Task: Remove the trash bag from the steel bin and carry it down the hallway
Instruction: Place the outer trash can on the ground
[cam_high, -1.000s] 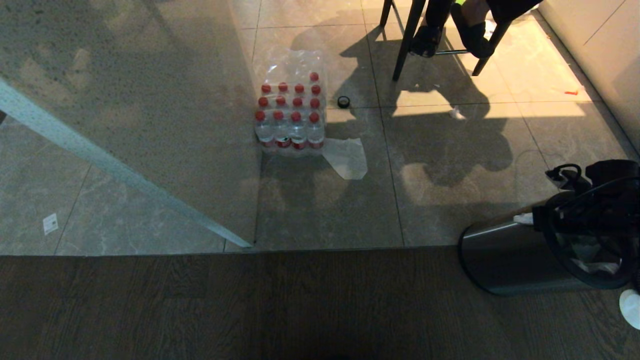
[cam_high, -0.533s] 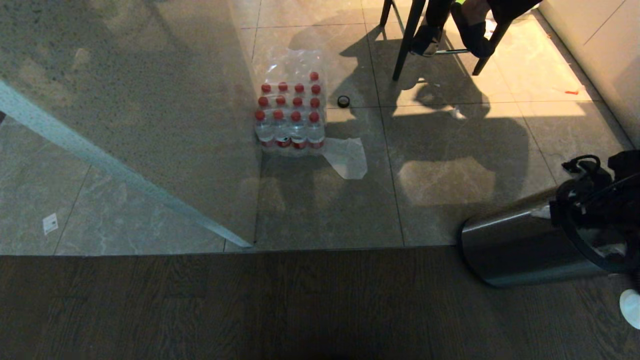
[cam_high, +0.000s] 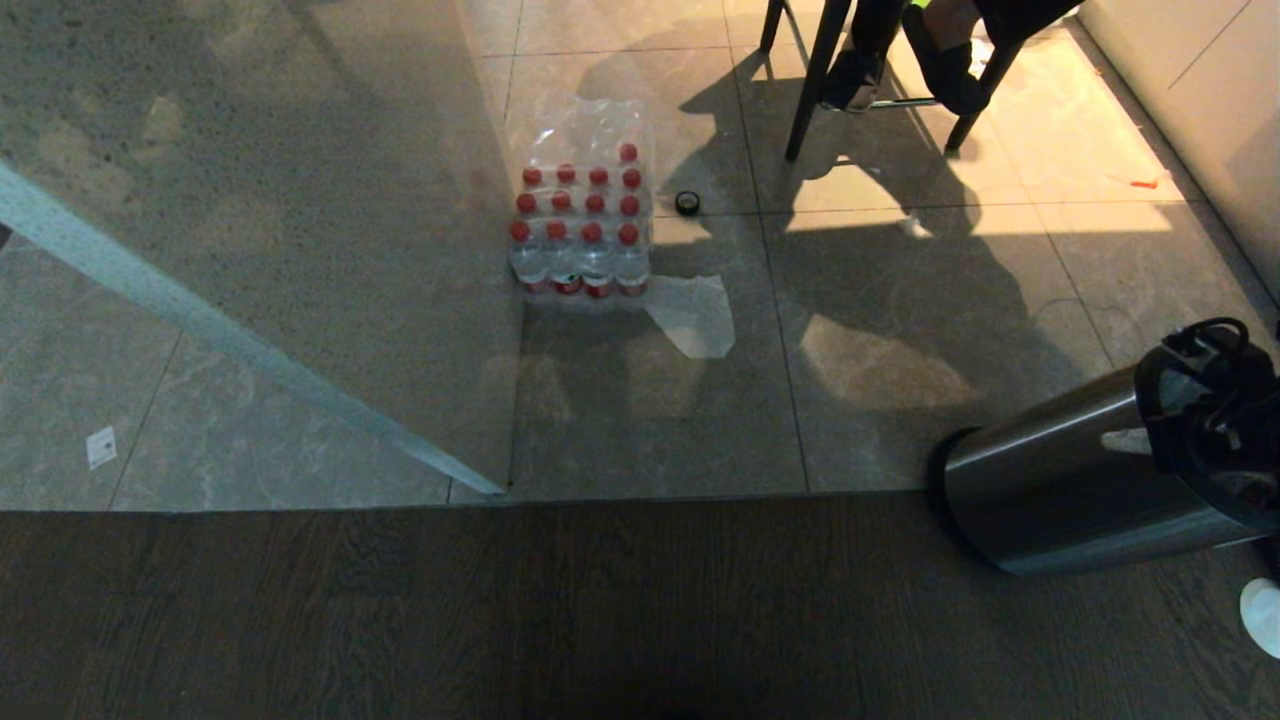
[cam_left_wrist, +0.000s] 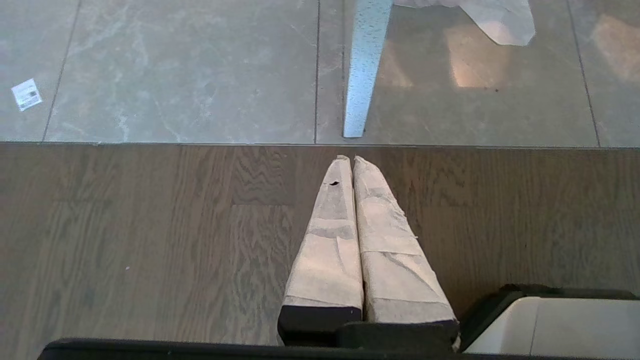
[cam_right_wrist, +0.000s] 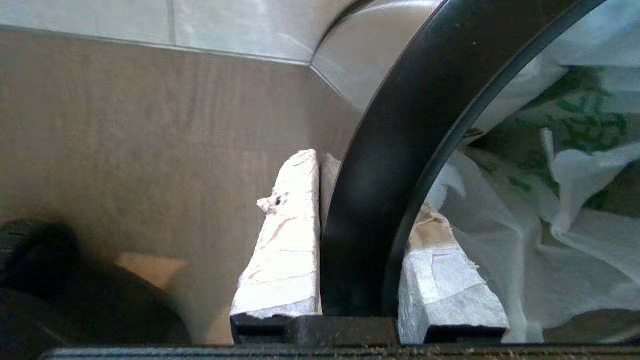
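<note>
Trash bag (cam_right_wrist: 505, 250) was not yet out: it sat inside the steel bin (cam_high: 1060, 500), its white film crumpled against the inner wall and bunched under the black rim ring (cam_right_wrist: 400, 165), with green-printed plastic showing deeper in. The bin itself lay tipped toward me at the seam where the wood floor (cam_high: 500, 620) meets the tiled hallway (cam_high: 900, 300), mouth facing my right side, base pointing off toward the tiles.

My right gripper (cam_right_wrist: 327, 172) had closed across the rim ring, one taped finger (cam_right_wrist: 290, 235) outside the steel wall and the other inside against the bag. The jaws stood narrow, pinching the ring and, as far as I could judge, some film with it; whether the bag was truly caught I could not tell. My left gripper (cam_left_wrist: 350, 160) hung idle over the wood floor, fingers pressed together on nothing.

So I judged the step in hand to be the first one, getting a hold at the bin's mouth. The next move called for the grip to be on film rather than on the ring, since pulling on the ring would only drag the whole bin. Thin plastic like that would likely stretch or tear under a sharp tug, so a slow draw along the bin's axis seemed wise.

A shrink-wrapped pack of red-capped bottles (cam_high: 580, 225) stood well apart on the tiles.
</note>
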